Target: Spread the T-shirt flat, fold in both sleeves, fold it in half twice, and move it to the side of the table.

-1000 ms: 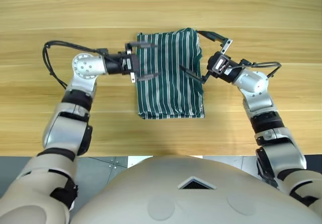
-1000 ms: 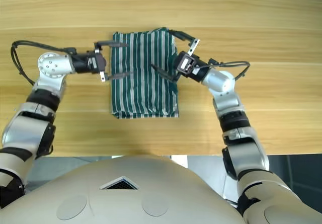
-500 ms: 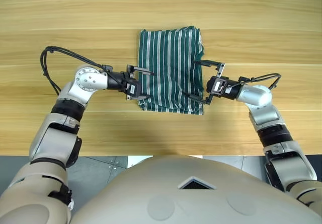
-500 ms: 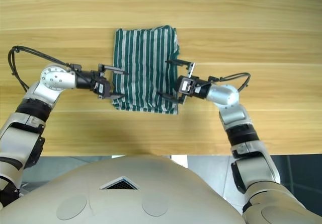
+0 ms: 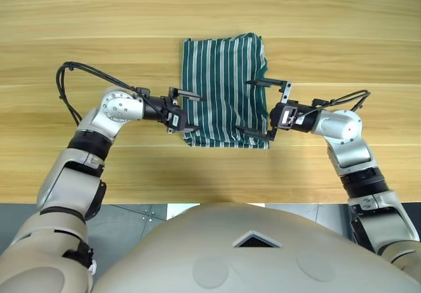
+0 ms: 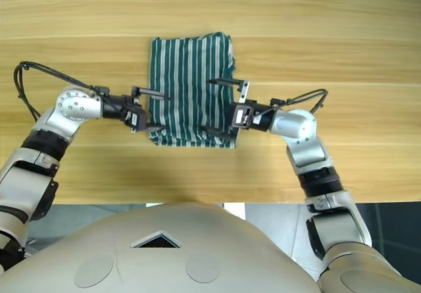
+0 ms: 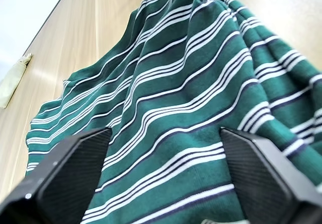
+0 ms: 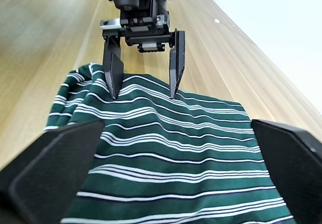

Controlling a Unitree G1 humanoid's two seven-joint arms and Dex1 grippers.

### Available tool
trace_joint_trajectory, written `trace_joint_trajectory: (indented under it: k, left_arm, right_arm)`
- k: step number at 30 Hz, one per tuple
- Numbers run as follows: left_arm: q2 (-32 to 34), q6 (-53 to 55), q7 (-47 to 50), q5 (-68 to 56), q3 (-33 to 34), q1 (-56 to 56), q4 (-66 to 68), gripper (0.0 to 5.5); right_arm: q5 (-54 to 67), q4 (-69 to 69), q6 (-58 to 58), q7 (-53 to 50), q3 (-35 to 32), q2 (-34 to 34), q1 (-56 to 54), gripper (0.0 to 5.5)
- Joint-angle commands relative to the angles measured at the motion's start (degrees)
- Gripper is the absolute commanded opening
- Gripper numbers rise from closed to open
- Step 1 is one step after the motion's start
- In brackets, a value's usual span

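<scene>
- Left gripper (image 5: 189, 112): I read it as released, jaws spread across the near-left corner.
- Folded T-shirt (image 5: 223, 85), mid-table (image 5: 99, 16): light, limp, and the layers will likely slide. I would pinch all layers at the near corners.
- Right gripper (image 5: 258, 107): released, straddling the near-right corner.

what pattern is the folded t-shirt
The folded cloth T-shirt is dark green with thin white stripes, clearest in the left wrist view.

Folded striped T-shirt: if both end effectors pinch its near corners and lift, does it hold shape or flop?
Probably flops: the T-shirt is soft cloth, its edges rumpled and wavy in the wrist views. Layers likely slip apart, since nothing pins the folds. Likely light; it should slide easily on the smooth table.
</scene>
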Motion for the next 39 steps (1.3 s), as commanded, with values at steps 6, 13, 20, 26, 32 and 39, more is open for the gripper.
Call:
trace_joint_trajectory:
  k: [6, 13, 20, 26, 32, 39]
  left_arm:
    - [0.57, 1.46, -0.64, 1.41, -1.79, 1.4, 0.62, 4.0]
    - [0.56, 1.45, 0.13, 2.24, -1.95, 0.91, 1.66, 4.0]
    - [0.62, 0.76, 1.24, 3.44, -2.78, 0.47, 3.38, 4.0]
    - [0.86, 0.49, 0.69, 2.5, -3.39, 1.07, 2.73, 4.0]
    - [4.61, 2.86, -8.72, -10.48, -3.42, 5.08, -8.17, 4.0]
    - [10.69, 4.12, -12.02, -15.73, 2.3, 3.34, -13.6, 4.0]
  right_arm:
    - [-7.58, 8.52, -1.34, -2.56, 3.04, -0.01, -1.8, 5.38]
    - [-6.74, 7.96, -2.03, -0.87, 2.62, -4.09, 1.65, 5.38]
    - [-1.63, 6.08, -1.01, 0.7, -3.72, -11.9, 4.96, 5.38]
    - [-1.5, 13.28, -2.23, -0.34, -7.05, -12.95, 2.98, 5.38]
    - [-0.08, 11.08, -2.85, -0.35, -7.46, -10.89, 1.99, 5.38]
    - [0.04, 10.77, -2.55, 0.17, -6.85, -10.1, 1.95, 5.38]
